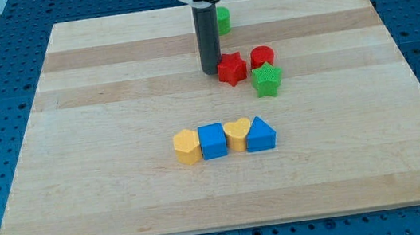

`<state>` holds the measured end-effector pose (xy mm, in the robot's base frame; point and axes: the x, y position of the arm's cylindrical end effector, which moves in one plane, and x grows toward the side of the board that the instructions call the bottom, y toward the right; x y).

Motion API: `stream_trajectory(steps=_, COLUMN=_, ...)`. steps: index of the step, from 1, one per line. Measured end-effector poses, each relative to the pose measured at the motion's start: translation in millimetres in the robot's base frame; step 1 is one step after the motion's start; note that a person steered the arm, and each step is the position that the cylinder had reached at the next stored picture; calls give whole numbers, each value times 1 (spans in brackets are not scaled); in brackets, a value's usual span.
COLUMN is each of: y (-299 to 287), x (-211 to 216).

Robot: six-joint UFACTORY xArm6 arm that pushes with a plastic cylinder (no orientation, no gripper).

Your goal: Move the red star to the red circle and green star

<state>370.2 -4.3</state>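
Observation:
The red star (231,69) lies right of the board's middle, toward the view's top. The red circle (262,56) is just to its right, and the green star (266,79) sits below the circle, close to the red star's lower right. My tip (211,71) rests on the board touching or almost touching the red star's left side. The dark rod rises straight up from there.
A green block (223,19) sits behind the rod near the top edge, partly hidden. A row stands lower in the middle: yellow hexagon (187,147), blue cube (213,141), yellow heart (236,134), blue triangle block (261,134). The wooden board (77,150) lies on a blue pegboard.

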Motion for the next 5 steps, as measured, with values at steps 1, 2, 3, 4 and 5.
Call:
stream_trajectory(steps=1, y=2, x=3)
stream_trajectory(steps=2, y=8, x=4)
stream_trajectory(steps=3, y=11, x=4)
stream_trajectory(steps=4, y=11, x=-1)
stream_trajectory(steps=5, y=-11, x=-21)
